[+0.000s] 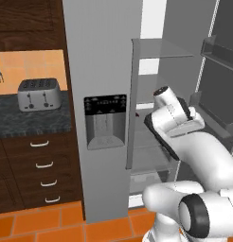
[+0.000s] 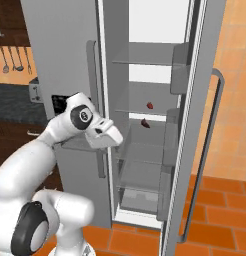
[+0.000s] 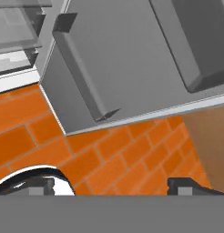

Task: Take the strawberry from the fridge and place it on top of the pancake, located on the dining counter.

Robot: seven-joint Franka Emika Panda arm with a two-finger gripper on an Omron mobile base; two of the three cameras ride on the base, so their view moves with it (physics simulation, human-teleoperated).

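The fridge (image 2: 65, 50) stands with its right door (image 2: 195, 150) swung wide, showing clear glass shelves (image 2: 145, 112) inside. The strawberry (image 2: 150, 105) sits on a middle shelf, towards the front of the compartment, with a second small dark red shape (image 2: 145, 123) just below it that may be its reflection in the glass; I cannot tell which. In the left base view a speck of red (image 1: 137, 114) shows at the edge of the closed left door, beside the black dispenser panel (image 1: 105, 120).

The arm's hand (image 2: 102, 134) hangs in front of the open compartment, lower than the berry and well short of it. In the hand view the gripper (image 3: 114, 186) looks down over the orange tiled floor (image 3: 109, 154) and the door's inner bins (image 3: 82, 68); its two fingertips (image 3: 182, 185) sit far to either side, so the jaws are wide apart with nothing between them.

To the left, a silver toaster (image 1: 39, 94) rests on the dark speckled worktop (image 1: 23, 120) above wooden drawers (image 1: 42, 172).
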